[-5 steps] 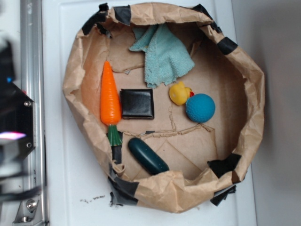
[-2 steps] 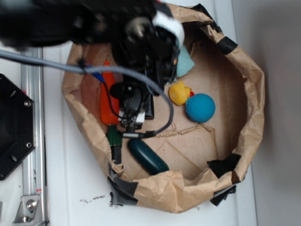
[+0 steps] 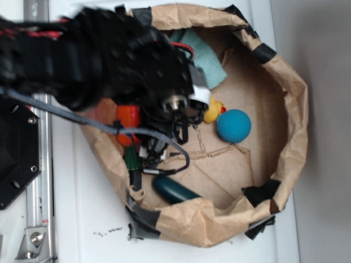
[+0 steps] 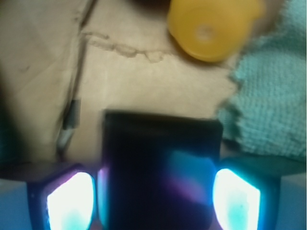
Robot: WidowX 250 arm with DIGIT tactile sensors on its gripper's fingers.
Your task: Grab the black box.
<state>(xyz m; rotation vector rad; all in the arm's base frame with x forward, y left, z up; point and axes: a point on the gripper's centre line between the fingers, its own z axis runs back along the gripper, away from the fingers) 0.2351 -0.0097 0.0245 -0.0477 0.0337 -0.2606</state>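
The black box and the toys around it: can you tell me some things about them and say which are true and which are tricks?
1. The black box sits between the two jaws of the gripper in the wrist view. True.
2. The blue ball is outside the paper bag. False: it lies inside the bag, next to the yellow duck.
3. The teal cloth lies beside the black box. True.
4. The robot has already lifted the black box high in the air. False: the box is down on the brown paper, jaws either side of it.
5. The carrot toy is purple. False: it is orange, mostly hidden by the arm.
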